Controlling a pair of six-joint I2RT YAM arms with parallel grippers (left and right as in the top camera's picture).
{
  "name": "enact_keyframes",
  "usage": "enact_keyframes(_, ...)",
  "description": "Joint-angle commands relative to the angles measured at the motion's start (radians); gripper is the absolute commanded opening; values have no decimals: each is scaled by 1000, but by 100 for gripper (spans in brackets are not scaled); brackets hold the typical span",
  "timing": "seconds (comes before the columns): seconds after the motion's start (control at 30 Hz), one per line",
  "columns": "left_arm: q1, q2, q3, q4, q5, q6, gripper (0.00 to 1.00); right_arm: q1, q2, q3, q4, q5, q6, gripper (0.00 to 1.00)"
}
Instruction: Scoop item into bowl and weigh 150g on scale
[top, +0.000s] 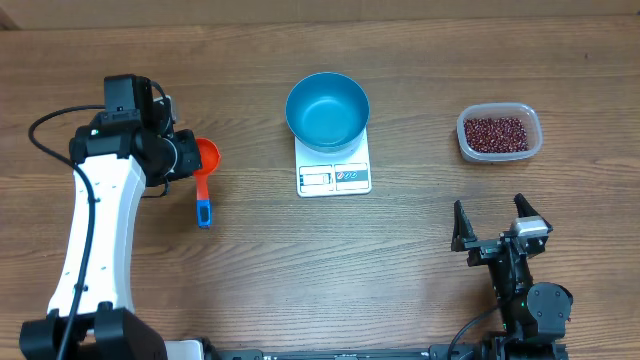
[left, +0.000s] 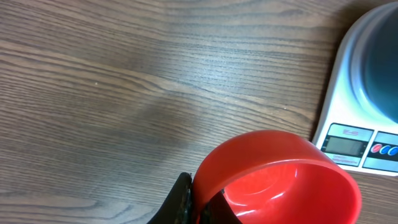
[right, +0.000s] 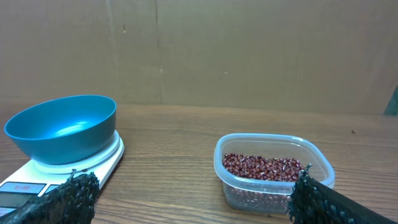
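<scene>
left pincer (top: 188, 158) pinched shut on the red scoop (top: 206, 155); right pincer (top: 497, 222) gapes wide, empty, with the beans (top: 497, 132) ahead of it, well apart.

The scale (top: 334, 177) has a readout too small to read — the scoop (left: 280, 180) runs off-frame below.

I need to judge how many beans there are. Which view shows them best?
Right wrist: the beans show close, side-on through the clear container. Overhead shows them small, from above. Left wrist shows none.

Robot lab setup, wood-grain table (top: 300, 290); plain cardboard backdrop (right: 249, 50)
</scene>
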Motion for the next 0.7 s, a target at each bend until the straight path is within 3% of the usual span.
enact_keyframes(0.0,2,-75,-1,-2,14,-24,4,6,-8,-10,4,10,6,100)
enact_keyframes(0.47,2,-112,-1,-11,13,-125,4,6,-8,-10,4,10,6,100)
enact_keyframes(0.67,2,-112,-1,-35,13,-249,4,6,-8,-10,4,10,6,100)
